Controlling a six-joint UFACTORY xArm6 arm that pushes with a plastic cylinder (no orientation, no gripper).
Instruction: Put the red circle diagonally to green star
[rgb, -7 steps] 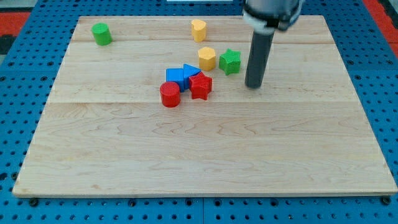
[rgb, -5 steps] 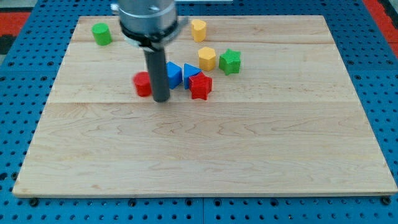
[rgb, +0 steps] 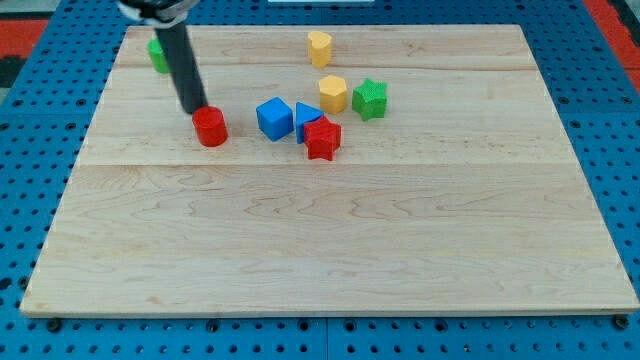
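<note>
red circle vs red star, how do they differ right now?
Shape: the red circle is a round cylinder; the red star has points.
Neighbours: the red circle stands apart from other blocks; the red star sits against the blue triangle.
Tool: my tip is right beside the red circle, at its upper left; the red star is well to the view's right of it.
Both are red and upright on the board.

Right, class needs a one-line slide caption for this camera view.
My tip sits just up-left of the red circle, far left of the green star.

arm: straight dark rod | finish: matte black | my tip (rgb: 191, 109): blunt
</note>
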